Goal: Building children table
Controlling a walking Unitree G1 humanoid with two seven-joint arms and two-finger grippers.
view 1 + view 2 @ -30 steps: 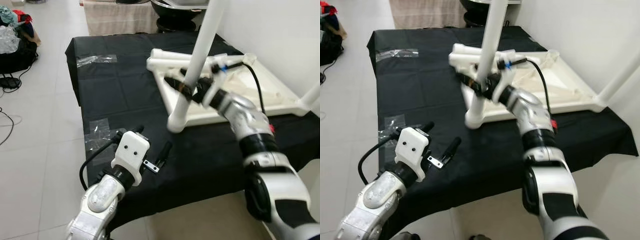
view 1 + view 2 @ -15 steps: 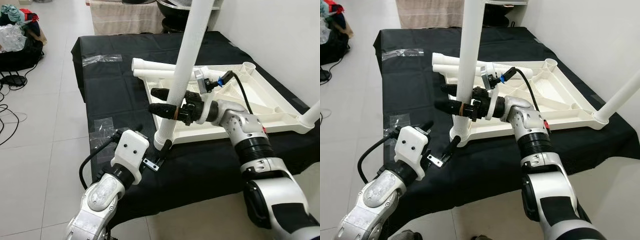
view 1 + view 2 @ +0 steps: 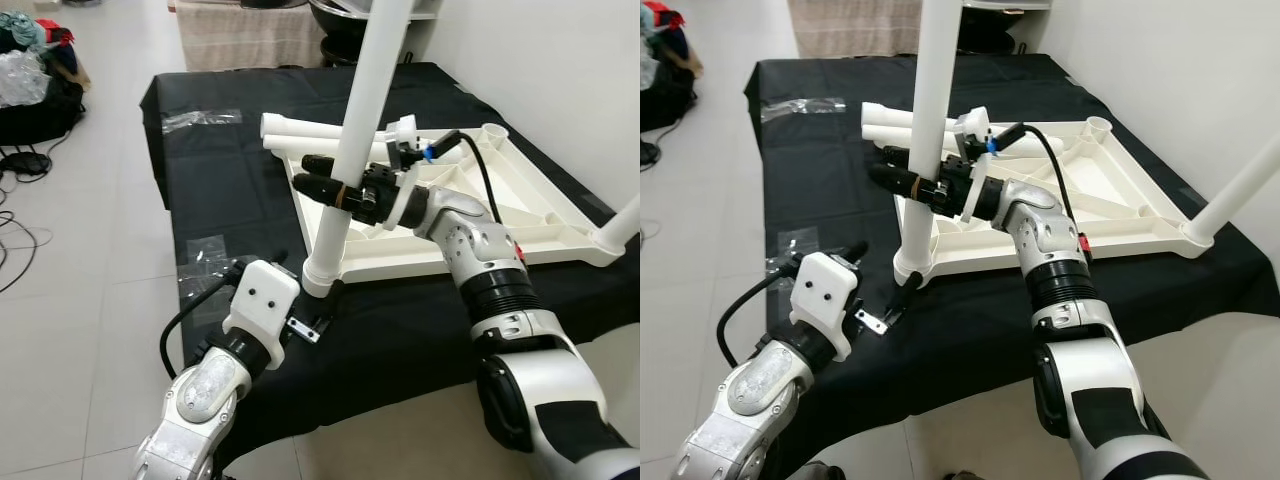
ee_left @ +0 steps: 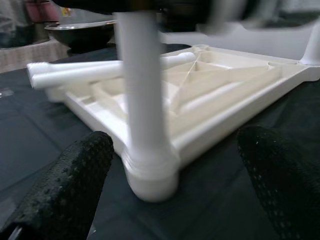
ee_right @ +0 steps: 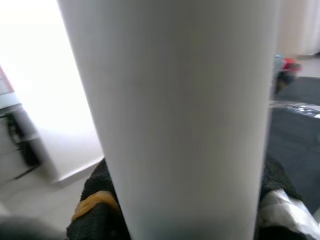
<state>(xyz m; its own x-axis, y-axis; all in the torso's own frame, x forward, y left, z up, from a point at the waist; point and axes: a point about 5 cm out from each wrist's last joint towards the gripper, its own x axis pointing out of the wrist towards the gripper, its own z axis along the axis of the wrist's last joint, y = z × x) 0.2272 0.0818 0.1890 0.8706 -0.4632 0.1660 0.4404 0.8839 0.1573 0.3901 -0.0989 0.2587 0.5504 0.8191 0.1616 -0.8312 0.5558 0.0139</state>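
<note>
A white tabletop [image 3: 520, 215] is laid upside down on a black-covered surface [image 3: 230, 190], ribbed underside up, toward the robot's right half of the surface. A white table leg [image 3: 352, 150] is stood upright in the socket at the near corner of the tabletop [image 4: 150, 170], rising out of the top of both eye views. A second upright leg [image 3: 1230, 190] is seen at the near right corner. Two loose legs [image 3: 310, 135] are laid side by side across the far left corner of the tabletop.

The right gripper [image 3: 325, 185] is reached in from the right at mid height of the near upright leg, with its black fingers [image 3: 895, 180] set one on each side of the leg and clamped on it; in the right wrist view the leg [image 5: 175, 120] is seen close up between the finger pads [image 5: 97, 210].

The left gripper [image 3: 305, 295] is held low over the front part of the surface, just in front of the foot of the same leg. Its fingers [image 4: 65, 195] are spread apart, nothing between them, with the leg socket framed in the gap in the left wrist view.

Strips of clear tape [image 3: 200, 118] are stuck on the black cover. Bags and cables [image 3: 30, 80] are left on the tiled floor [image 3: 80, 300] at far left.
</note>
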